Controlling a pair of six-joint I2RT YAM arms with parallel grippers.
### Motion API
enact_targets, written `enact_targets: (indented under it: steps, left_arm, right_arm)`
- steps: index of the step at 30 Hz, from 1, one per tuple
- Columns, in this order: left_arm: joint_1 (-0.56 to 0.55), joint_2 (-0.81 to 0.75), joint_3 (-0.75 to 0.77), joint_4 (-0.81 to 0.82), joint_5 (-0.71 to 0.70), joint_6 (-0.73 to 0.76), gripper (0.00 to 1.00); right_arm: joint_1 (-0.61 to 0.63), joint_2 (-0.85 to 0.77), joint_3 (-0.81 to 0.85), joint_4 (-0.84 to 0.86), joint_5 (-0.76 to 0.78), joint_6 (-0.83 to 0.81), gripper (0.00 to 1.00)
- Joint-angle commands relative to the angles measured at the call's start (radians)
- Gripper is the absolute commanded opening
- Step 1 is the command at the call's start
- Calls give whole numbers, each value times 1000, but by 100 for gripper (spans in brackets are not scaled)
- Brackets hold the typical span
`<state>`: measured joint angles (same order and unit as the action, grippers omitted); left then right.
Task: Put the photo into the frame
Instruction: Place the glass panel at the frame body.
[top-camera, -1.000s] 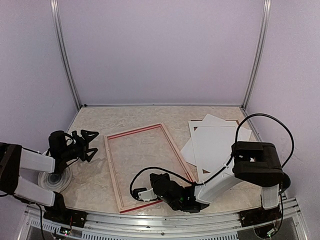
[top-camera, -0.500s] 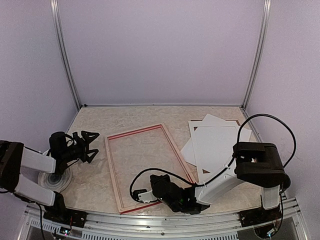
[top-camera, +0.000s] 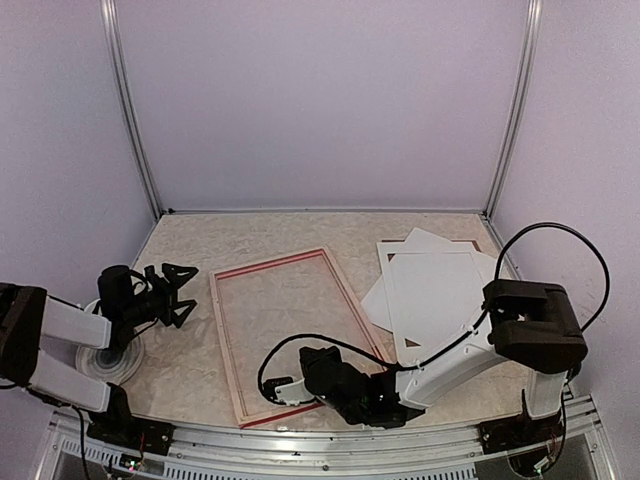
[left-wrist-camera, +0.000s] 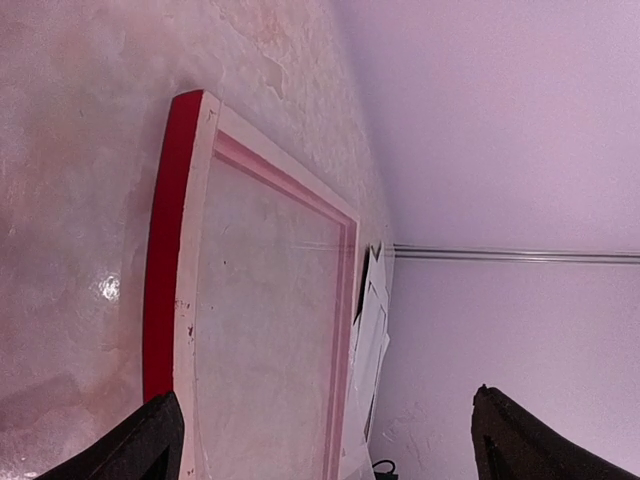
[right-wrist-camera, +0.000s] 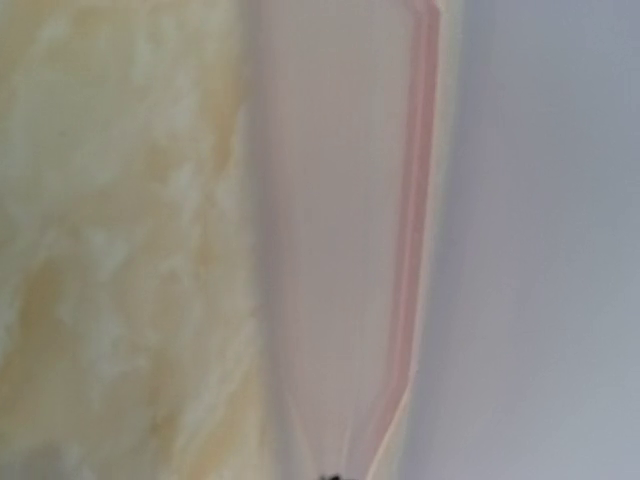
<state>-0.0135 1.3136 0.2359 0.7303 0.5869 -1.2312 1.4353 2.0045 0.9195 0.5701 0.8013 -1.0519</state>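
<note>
The marbled surface (top-camera: 300, 230) carries everything. At its middle lies the frame (top-camera: 222, 340), pale wood back up with only slivers of red showing at the edges, probably so it can be loaded from behind. It holds no sheet yet. Right of it is a loose pile of white sheets. The photo (top-camera: 376, 298) seems to be the tilted sheet, white side up, poking out leftward. The right gripper (top-camera: 281, 389) is closed on nothing, down at the frame's near rail, perhaps to nudge or steady it. The left gripper (top-camera: 176, 292) hangs spread wide beside the frame's left rail, apparently waiting.
</note>
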Motion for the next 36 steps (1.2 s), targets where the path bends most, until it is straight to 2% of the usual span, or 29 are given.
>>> enact_targets:
  steps: [1, 21, 36]
  left_arm:
    - [1, -20, -12, 1, -12, -1, 99]
    - [-18, -27, -14, 3, -18, -7, 99]
    - [-28, -20, -14, 3, -25, -10, 99]
  right_arm:
    - [26, -44, 21, -34, 14, 25, 0]
    - [44, -32, 30, -69, 91, 86, 0]
    - [69, -47, 24, -99, 41, 115, 0]
